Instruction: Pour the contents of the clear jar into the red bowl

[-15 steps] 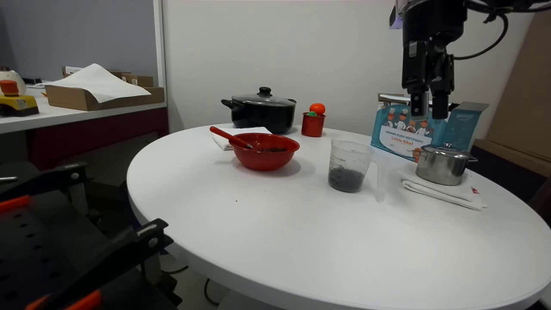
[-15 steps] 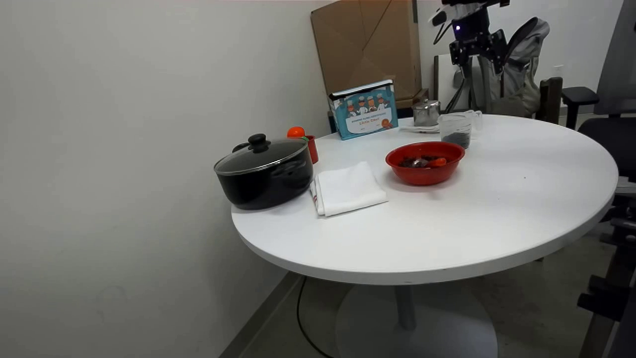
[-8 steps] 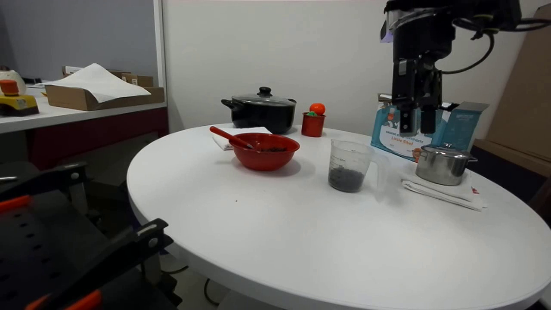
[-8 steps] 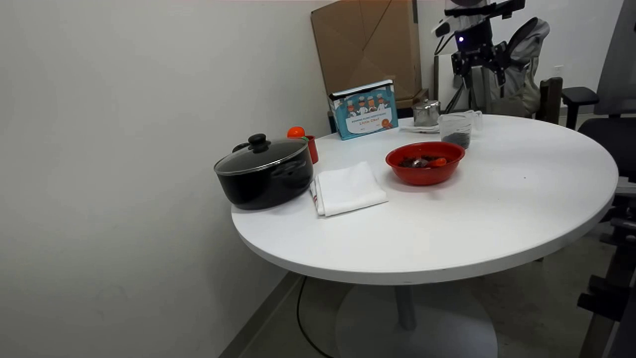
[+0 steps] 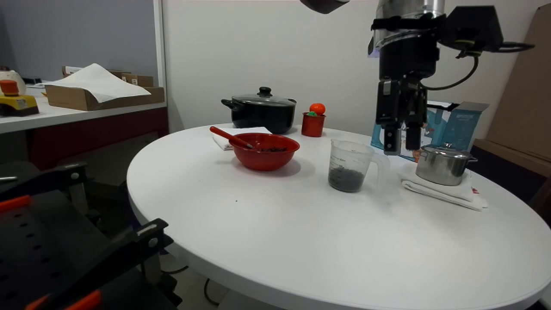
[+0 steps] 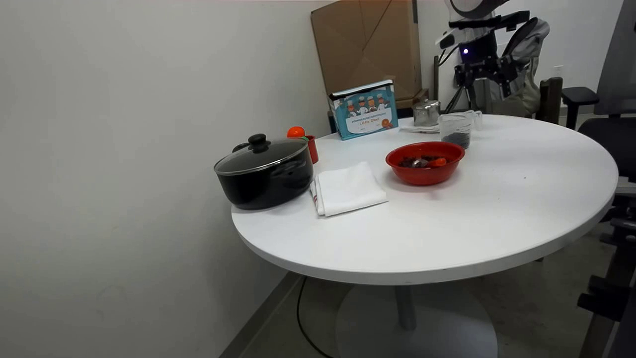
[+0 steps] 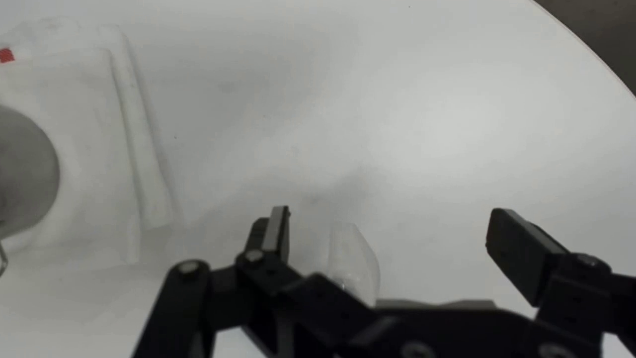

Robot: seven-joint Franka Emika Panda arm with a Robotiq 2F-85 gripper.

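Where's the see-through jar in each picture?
In an exterior view: the clear jar, right of centre, left of the shiny pot.
In an exterior view: the jar, upper right, right of the pot.
In the wrist view: only a see-through part, likely the handle, below the middle; pot far left.
Shared landmark: the shiny pot.

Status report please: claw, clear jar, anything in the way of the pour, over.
Claw open, holding nothing, above table. Clear jar upright, dark contents inside. Red-handled spoon in red bowl, could hinder pouring.

Fingers [image 7: 521,253] spread above the bench [image 7: 447,124]; part of the clear jar [image 7: 352,261] shows between them; metal pot [image 7: 24,169] on cloth [image 7: 94,144].
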